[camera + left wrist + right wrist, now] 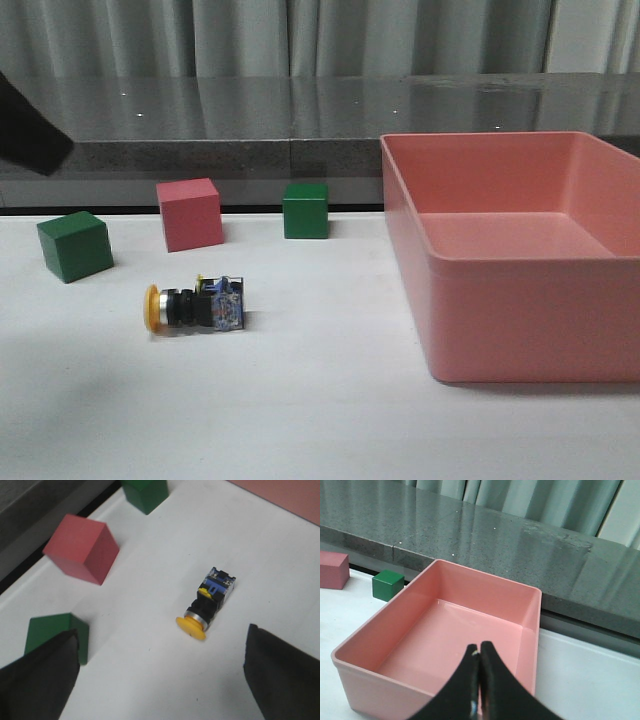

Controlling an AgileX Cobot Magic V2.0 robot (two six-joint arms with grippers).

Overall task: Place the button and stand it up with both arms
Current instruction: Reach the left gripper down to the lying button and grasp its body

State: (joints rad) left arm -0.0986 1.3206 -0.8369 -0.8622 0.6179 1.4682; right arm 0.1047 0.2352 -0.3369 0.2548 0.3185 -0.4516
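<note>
**Button down, left gripper spread above it**

Left gripper [160, 675] held wide open over the table [320, 420], nothing between the fingers [40, 680]. Right gripper [480, 680] pressed closed and empty, poised short of the pink bin [537, 630], well away from the work.

Button [195, 307] lay on its side on the table, left of the bin and in front of the red cube [189, 213], yellow cap toward the robot's left, blue-grey base toward the bin. Touched nothing. Two green cubes [74, 245] [305, 210] stood apart behind it.

Step in hand, by judgement: approach and grasp by the left arm; standing not yet begun.

Best done by centring the open fingers over the black body, not the cap, and turning the wrist so the pads close across the body's width. Straight descent advised, stopping short of the table. Grip worth keeping clear of the base, so that it can be set flat. Rolling on the round cap likely if nudged off-centre. Right arm probably needed beside the base as a steadying stop during tipping upright.
</note>
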